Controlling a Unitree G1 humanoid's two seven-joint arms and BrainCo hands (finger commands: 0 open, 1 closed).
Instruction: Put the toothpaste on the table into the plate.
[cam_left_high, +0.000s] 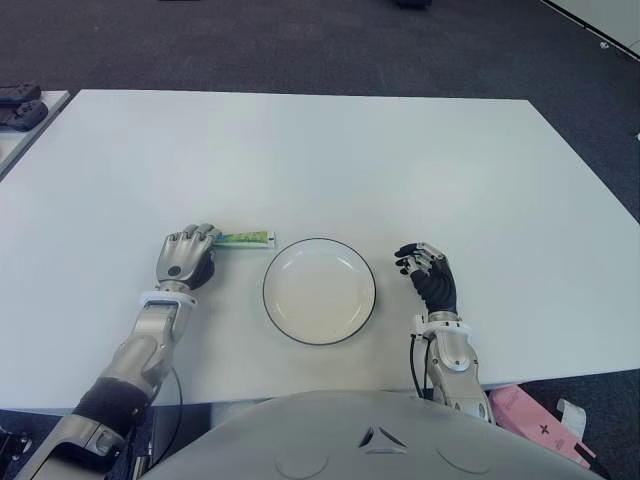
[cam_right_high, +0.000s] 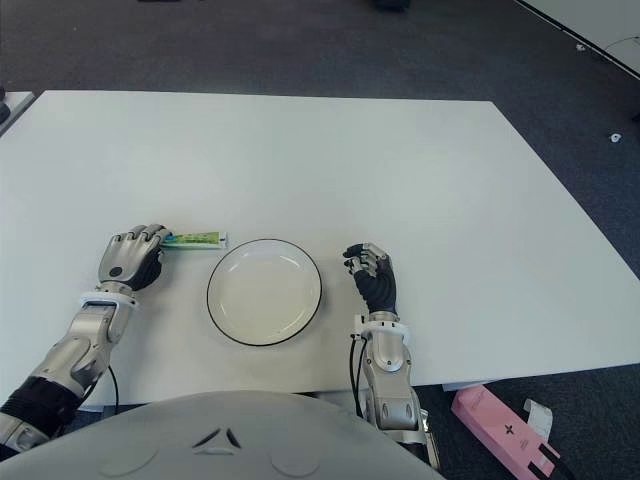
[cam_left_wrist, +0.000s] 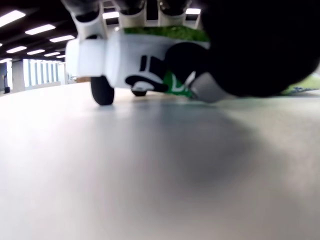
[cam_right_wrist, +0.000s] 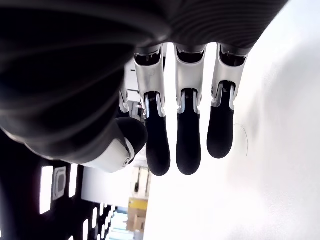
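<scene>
Low on the white table, the toothpaste is seen lying flat, just beside the plate's upper-left rim and outside it. Its left end is covered by the left hand, whose fingers are curled down over the tube; in the left wrist view the green and white tube is pressed between those fingers and the thumb, close to the tabletop. Whether the tube has been lifted clear of the table cannot be told. The plate is set between the two hands and holds nothing. The right hand is shown to the right of the plate, apart from it, with its fingers partly curled, nothing held between them.
</scene>
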